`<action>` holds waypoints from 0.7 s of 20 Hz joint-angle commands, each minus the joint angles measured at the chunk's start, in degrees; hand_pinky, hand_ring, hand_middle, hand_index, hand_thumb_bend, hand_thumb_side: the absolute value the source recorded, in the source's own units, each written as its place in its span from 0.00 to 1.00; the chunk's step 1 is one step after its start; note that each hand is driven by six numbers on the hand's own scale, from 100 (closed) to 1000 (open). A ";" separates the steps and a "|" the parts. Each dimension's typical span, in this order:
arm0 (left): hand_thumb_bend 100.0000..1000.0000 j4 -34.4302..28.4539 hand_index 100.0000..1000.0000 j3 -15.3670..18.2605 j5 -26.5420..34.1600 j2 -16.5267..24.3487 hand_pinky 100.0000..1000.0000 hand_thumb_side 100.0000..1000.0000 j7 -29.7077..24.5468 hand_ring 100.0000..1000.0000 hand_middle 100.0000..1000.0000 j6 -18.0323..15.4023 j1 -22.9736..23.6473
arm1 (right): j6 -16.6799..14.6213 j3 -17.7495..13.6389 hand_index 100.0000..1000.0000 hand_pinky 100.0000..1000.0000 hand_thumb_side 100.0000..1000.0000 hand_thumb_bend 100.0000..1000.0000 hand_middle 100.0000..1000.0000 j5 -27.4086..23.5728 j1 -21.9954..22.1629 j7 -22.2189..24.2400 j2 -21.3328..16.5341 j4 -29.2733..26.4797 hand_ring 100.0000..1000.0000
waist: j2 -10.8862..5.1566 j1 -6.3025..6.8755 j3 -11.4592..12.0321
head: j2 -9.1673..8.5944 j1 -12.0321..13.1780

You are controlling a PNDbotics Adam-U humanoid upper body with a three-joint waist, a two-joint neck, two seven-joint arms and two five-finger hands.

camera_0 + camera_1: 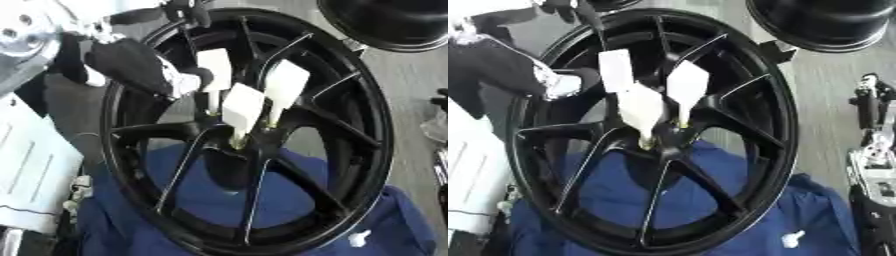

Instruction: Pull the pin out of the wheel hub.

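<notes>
A black spoked wheel (367, 125) lies tilted on a blue cloth (398, 220). Three white pins with thick block-shaped tops stand in the hub (229, 150): a left pin (214, 67), a middle pin (243, 106) and a right pin (285, 82). My left hand (131, 62) comes in from the upper left across the rim, its fingers open, reaching toward the left pin's top. My right hand (871, 112) stands beside the wheel at the right edge, fingers level, holding nothing.
A second black wheel (824, 22) lies at the top right. A white panel (35, 165) stands along the left side. A small white object (359, 238) lies on the cloth at the lower right. Grey floor shows right of the wheel.
</notes>
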 commanded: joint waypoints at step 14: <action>0.41 7.83 0.81 2.11 -5.49 -2.21 0.90 0.48 -11.85 0.83 0.77 -6.22 -2.22 | 0.20 0.24 0.75 0.80 0.79 0.00 0.54 -0.49 -0.29 0.14 -1.41 -0.37 0.58 | -0.71 0.16 -0.67 | -1.60 0.87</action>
